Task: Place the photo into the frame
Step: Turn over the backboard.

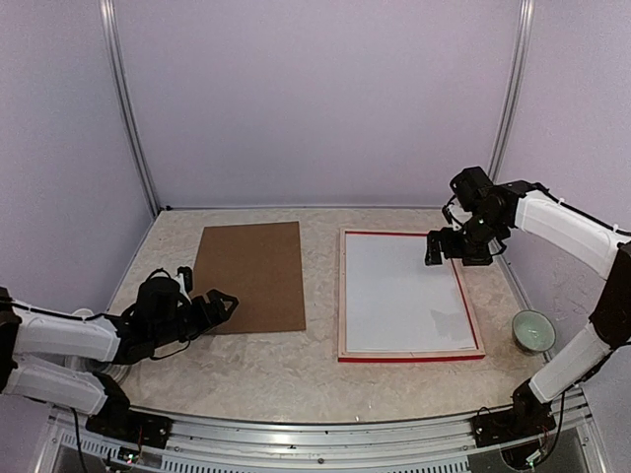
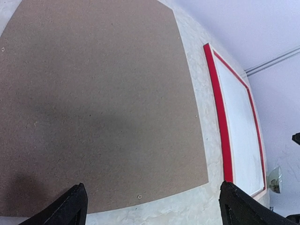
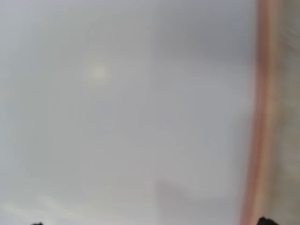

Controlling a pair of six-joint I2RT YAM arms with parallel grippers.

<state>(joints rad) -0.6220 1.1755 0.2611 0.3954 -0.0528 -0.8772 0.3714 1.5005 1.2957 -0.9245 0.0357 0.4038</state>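
thin red rectangular picture frame (image 1: 409, 356) lies flat on the pale marbled table (image 1: 296, 370), right of centre. a rectangular paper photo (image 1: 399, 291), plain white side up, lies inside it. the right gripper (image 1: 435, 247) hovers above its far right corner, fingers spread, empty. the left gripper (image 2: 152, 197), fingers spread and empty, is at the near left corner of a flat brown rectangular board (image 1: 251, 276).

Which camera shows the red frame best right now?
Top external: the whole frame lies in view, all four bars. Left wrist shows it foreshortened at the right edge; right wrist, blurred, catches only one red bar.
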